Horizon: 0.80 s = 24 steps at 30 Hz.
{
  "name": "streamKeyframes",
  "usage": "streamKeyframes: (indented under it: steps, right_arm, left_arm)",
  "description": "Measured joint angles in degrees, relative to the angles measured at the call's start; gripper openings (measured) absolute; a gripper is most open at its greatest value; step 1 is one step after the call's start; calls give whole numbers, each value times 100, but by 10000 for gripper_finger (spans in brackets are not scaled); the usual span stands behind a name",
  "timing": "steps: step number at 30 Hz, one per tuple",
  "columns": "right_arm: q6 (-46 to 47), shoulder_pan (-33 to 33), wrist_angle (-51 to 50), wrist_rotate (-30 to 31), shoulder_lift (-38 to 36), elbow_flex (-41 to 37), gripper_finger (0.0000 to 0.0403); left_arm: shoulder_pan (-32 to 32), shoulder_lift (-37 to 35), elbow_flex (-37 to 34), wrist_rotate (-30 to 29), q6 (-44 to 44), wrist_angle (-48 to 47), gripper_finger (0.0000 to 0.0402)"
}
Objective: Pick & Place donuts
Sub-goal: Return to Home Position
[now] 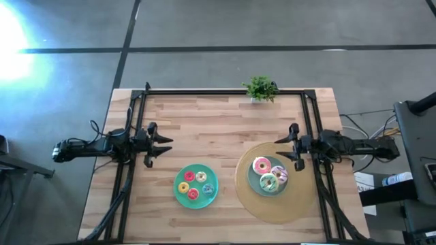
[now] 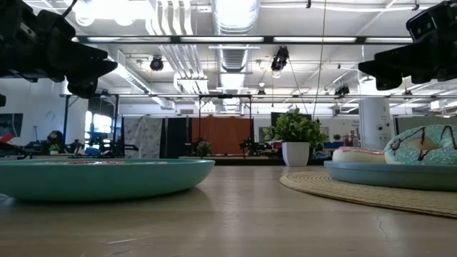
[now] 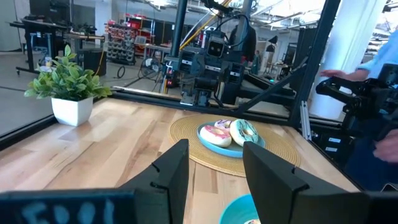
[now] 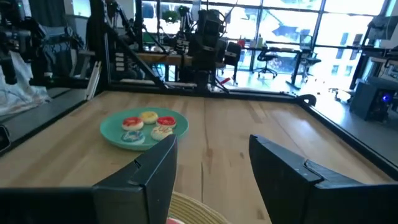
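Five small toy donuts in red, yellow, cream and blue (image 4: 148, 117) lie together on a round green plate (image 4: 112, 132) near the middle of the pale wooden table (image 1: 204, 129). Three larger frosted donuts (image 1: 261, 165), pink, green-white and white, sit on a blue-grey plate (image 2: 371, 174) on a round woven straw mat (image 1: 272, 207). The left gripper (image 1: 159, 145) and right gripper (image 1: 285, 150) hover above the table on either side, fingers apart, holding nothing.
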Motion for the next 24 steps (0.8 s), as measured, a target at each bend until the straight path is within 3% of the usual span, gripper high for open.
streamKeyframes:
  steps: [24]
  right_arm:
    - [72, 0, 2, -2, 171, -2, 192]
  left_arm:
    - [2, 1, 4, 0, 2, -1, 126]
